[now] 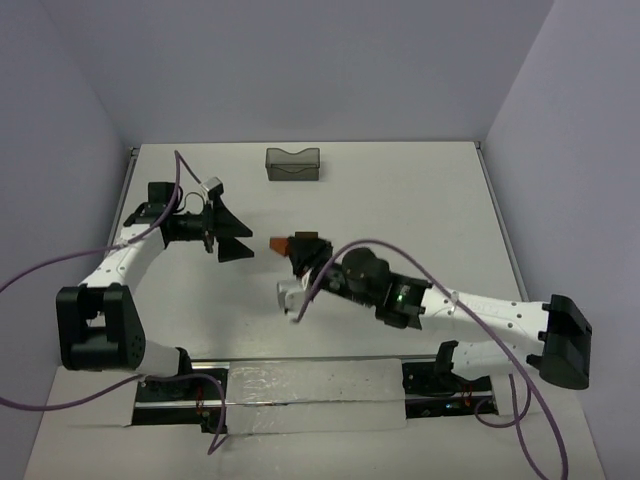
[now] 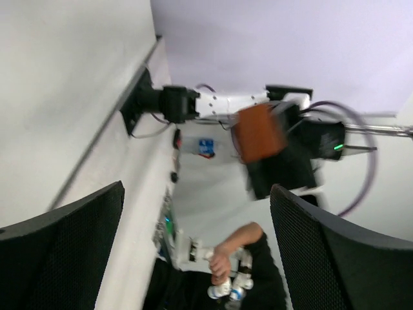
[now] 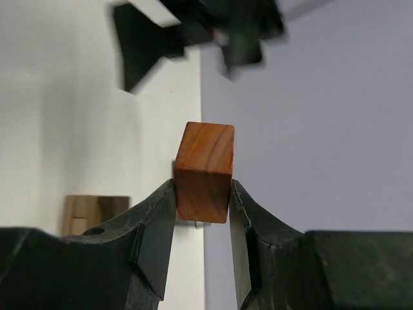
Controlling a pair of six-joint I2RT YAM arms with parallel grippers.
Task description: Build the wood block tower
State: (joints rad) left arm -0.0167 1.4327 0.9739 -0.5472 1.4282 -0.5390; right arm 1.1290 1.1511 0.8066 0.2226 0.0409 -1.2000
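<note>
Pinching the reddish-brown block (image 3: 204, 171) in my right gripper (image 1: 300, 252), I hold it up over the middle of the table (image 1: 420, 200). My left gripper (image 1: 235, 238) is spread wide, just beside it toward the left edge. A tan block (image 3: 95, 214) lies on the table below.

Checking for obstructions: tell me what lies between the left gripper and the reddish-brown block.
Nothing; the top view shows only bare table between the open left gripper and the reddish-brown block held by the right gripper.
</note>
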